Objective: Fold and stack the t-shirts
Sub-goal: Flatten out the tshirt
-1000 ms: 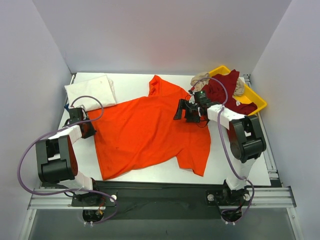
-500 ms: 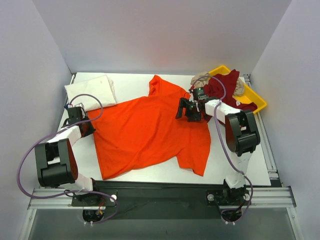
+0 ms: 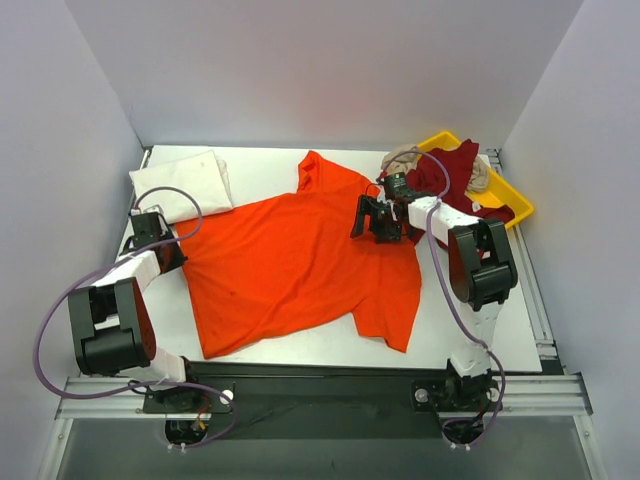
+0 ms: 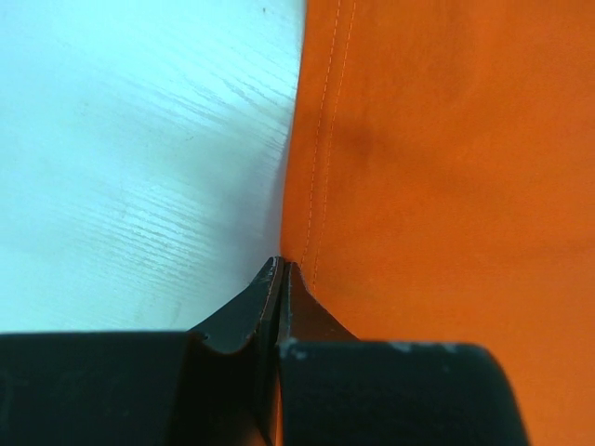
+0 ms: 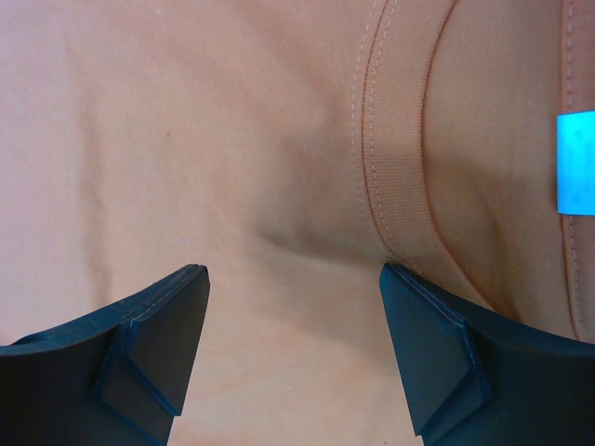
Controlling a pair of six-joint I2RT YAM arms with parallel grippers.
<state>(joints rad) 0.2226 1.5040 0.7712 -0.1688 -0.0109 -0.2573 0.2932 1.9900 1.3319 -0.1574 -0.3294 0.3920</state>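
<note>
The bright orange t-shirt (image 3: 300, 255) lies spread flat across the middle of the table. My left gripper (image 3: 176, 254) sits at its left hem. In the left wrist view its jaws (image 4: 282, 266) are shut on the stitched hem edge of the orange t-shirt (image 4: 446, 186). My right gripper (image 3: 367, 220) hovers over the shirt's neck area, jaws wide open (image 5: 293, 274) with only cloth below them. The ribbed collar (image 5: 395, 186) and a blue label (image 5: 576, 163) show just beyond. A folded white t-shirt (image 3: 183, 185) lies at the back left. The dark red t-shirt (image 3: 455, 180) and beige t-shirt (image 3: 400, 158) are bunched at the back right.
A yellow tray (image 3: 517, 207) at the back right holds the dark red and beige cloth, close behind my right arm. Grey walls enclose the table on three sides. Bare white tabletop (image 4: 139, 139) lies left of the orange hem.
My left gripper has risen slightly, still shut on the orange hem. My right gripper has shifted slightly toward the collar, still open.
</note>
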